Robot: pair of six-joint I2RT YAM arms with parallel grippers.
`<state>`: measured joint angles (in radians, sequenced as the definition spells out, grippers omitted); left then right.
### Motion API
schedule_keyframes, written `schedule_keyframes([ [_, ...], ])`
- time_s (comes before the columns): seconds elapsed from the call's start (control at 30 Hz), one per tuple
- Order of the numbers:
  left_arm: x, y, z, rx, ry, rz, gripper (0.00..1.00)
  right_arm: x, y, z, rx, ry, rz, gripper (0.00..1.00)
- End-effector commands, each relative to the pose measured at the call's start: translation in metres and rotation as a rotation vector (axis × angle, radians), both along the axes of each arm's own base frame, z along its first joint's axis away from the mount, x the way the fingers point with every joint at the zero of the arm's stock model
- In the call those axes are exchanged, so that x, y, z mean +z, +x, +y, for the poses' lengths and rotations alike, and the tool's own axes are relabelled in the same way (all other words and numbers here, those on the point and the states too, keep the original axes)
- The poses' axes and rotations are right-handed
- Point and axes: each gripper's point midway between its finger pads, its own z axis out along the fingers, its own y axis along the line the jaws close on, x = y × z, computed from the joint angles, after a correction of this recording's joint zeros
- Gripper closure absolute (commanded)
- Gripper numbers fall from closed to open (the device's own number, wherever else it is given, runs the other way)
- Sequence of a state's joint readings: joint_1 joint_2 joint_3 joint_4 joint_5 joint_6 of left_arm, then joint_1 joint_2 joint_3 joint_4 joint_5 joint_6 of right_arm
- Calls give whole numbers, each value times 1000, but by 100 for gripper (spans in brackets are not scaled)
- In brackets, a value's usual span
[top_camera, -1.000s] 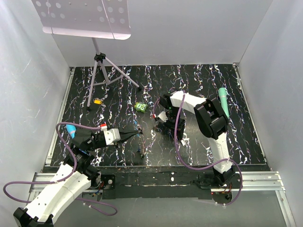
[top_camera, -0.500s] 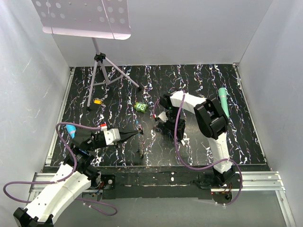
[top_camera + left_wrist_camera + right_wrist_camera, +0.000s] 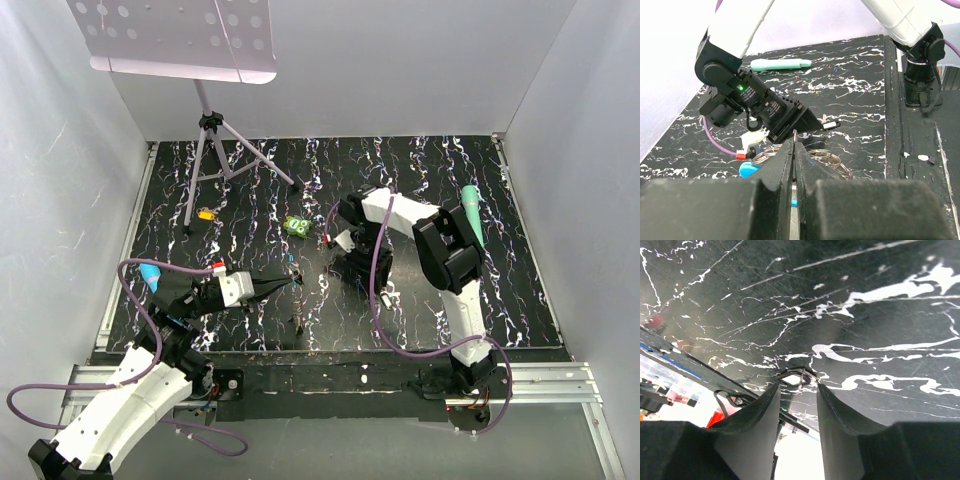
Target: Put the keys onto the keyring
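Keyring (image 3: 822, 154) pinched in the left gripper's (image 3: 794, 145) closed jaws; right gripper (image 3: 797, 385), jaws apart before a small wire loop (image 3: 797, 376), should line up squarely and close slowly.

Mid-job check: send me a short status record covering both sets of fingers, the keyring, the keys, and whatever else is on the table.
Left fingers: shut, pinching a thin metal loop of the keyring
Right fingers: apart, with a small wire loop at their tips, not clamped
Arms: tips well apart, left high over the table, right low near its top
Keys: not clearly identifiable; blue piece near the keyring, key or clip unclear
Other items: green lumpy object, orange-yellow piece, teal marker, tripod stand
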<state>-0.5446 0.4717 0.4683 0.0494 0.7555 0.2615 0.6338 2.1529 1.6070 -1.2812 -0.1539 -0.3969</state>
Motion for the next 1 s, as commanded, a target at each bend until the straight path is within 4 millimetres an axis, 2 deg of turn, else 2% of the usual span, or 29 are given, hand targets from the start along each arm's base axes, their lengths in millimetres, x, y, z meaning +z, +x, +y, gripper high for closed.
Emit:
schedule_keyframes([
  [0.0, 22, 0, 4, 21, -32, -61, 100, 33, 17, 10, -75, 104, -84, 56],
  [0.13, 23, 0, 4, 21, -33, -64, 100, 55, 26, 15, -125, 219, -150, 56],
  [0.4, 23, 0, 5, 24, -36, -63, 100, 72, 17, 28, -145, 466, -324, 57],
  [0.6, 22, 1, 5, 29, -34, -61, 100, 66, 6, 42, -340, 626, -385, 57],
  [0.67, 21, 3, 5, 34, -29, -57, 100, 61, 11, 44, -427, 635, -418, 58],
  [0.77, 19, 5, 5, 43, -24, -53, 100, 49, 22, 37, -550, 580, -484, 59],
  [0.97, 14, 8, 5, 54, -11, -41, 100, 41, 21, 23, -598, 538, -532, 60],
])
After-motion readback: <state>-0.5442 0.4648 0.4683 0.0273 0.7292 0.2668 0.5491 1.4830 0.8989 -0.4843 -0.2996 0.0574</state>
